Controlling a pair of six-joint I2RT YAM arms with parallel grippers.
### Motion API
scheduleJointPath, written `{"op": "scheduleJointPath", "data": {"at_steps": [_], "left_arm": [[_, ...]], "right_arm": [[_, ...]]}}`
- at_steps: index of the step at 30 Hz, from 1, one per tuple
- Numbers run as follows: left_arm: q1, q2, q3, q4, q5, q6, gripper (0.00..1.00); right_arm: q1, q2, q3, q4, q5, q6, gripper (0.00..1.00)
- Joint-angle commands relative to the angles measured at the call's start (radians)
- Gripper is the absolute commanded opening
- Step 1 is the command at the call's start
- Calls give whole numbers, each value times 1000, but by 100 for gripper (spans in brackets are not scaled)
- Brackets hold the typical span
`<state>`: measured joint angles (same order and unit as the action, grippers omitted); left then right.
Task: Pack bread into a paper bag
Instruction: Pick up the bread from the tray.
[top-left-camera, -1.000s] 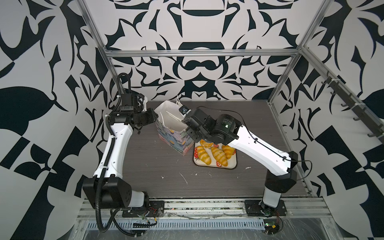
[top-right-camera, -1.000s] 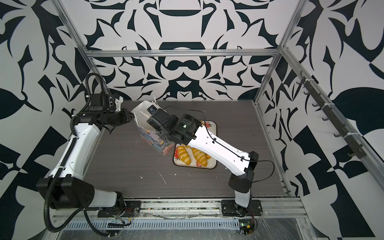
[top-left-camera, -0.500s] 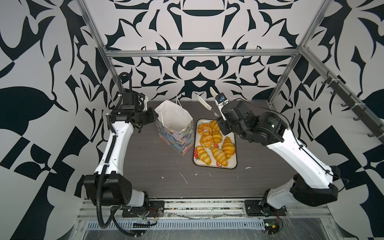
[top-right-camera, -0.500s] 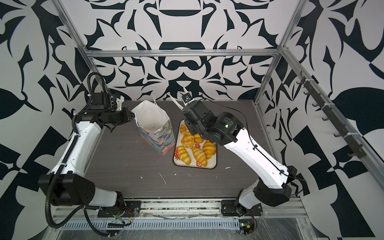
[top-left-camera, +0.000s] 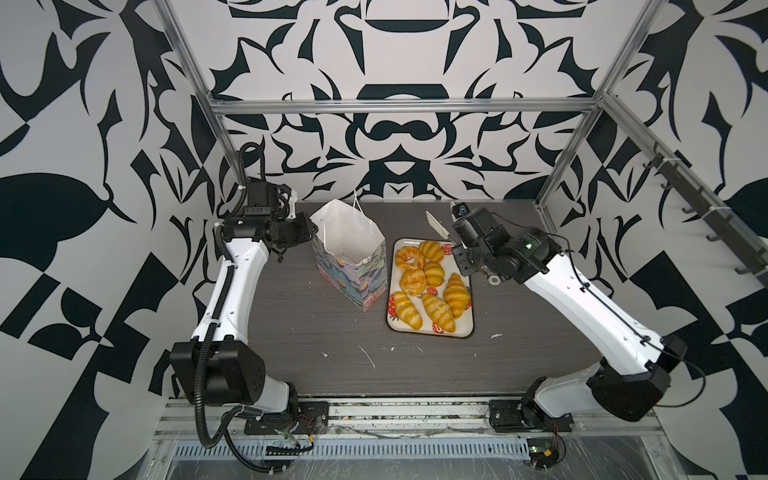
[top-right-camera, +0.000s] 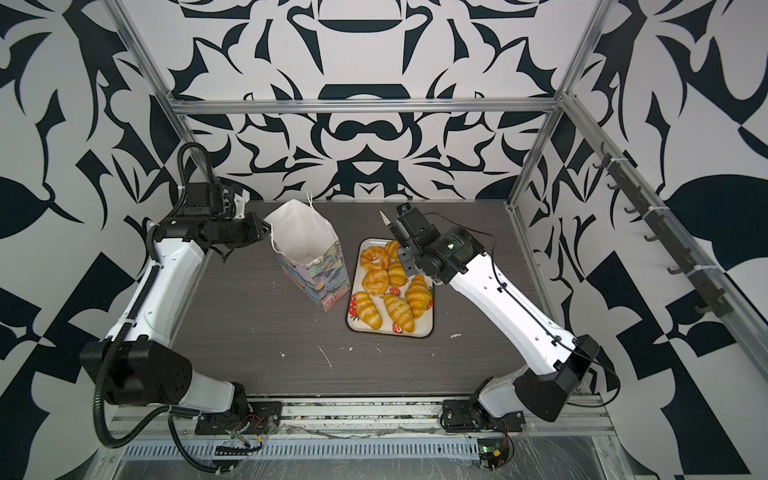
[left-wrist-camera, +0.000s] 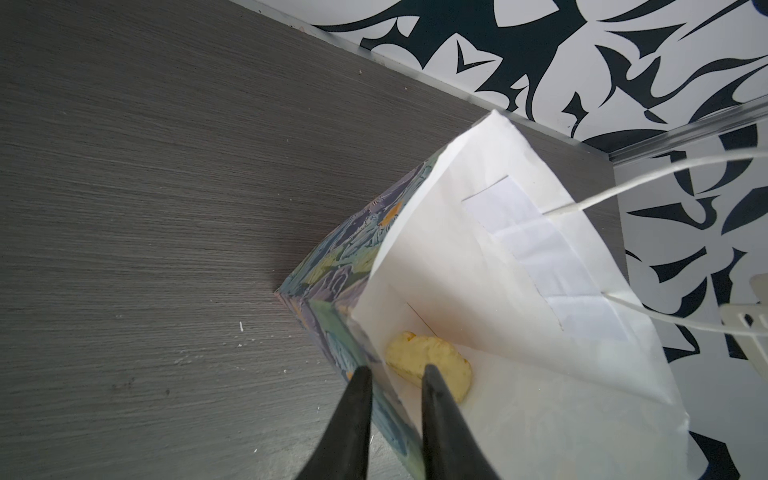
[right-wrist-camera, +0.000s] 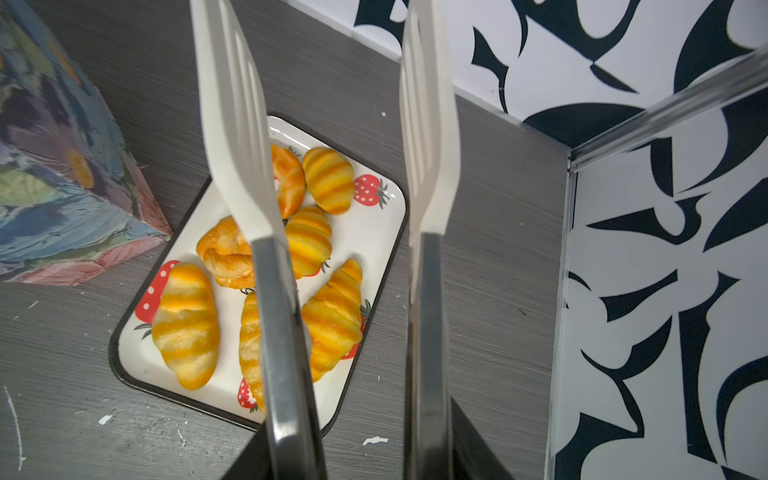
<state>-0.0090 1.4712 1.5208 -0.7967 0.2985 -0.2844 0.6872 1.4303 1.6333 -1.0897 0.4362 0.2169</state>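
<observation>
Bread (top-left-camera: 456, 293), count and location: seven pieces on the strawberry-print tray (top-left-camera: 465, 326), five ridged croissants and two round buns, one of them the ring bun (top-left-camera: 409, 257); one more piece (left-wrist-camera: 428, 365) lies on the floor of the paper bag (top-left-camera: 353, 278). The bag stands upright, mouth open, just beside the tray on the grey table (top-left-camera: 415, 374). My left gripper (left-wrist-camera: 395, 374) is nipped onto the bag's wall, a finger on each side, holding the mouth open. My right gripper (right-wrist-camera: 357, 453) is clamped on the tongs (right-wrist-camera: 232, 124), whose white slotted blades stand apart with nothing between them, raised over the tray's far end. Step in hand, as I judge it: fetching the next piece. Next move calls for lowering the blades astride a single croissant, squeezing, then lifting clear of the bag's tall rim. Obstacles: pieces lie touching one another, so a neighbour may be dragged along; the white cord handle (top-left-camera: 356, 208) stands up at the mouth. Sundries: white scraps (top-left-camera: 368, 357) on the table.
</observation>
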Motion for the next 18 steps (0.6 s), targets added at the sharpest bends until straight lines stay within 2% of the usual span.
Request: {"op": "scheduleJointPath", "data": {"at_steps": [1,6,18], "left_arm": [[-3,-30,2,-29,-16,6,28],[-3,-37,-1,-28,-20,7,38],[-3,-37,-3,-28,-28,13,39]], "right_arm": [[-42,-26,-23,85,-42,18,50],[-90,13,-55,123,-79,5,50],[-182,118,-103,205,-161,-13,50]]}}
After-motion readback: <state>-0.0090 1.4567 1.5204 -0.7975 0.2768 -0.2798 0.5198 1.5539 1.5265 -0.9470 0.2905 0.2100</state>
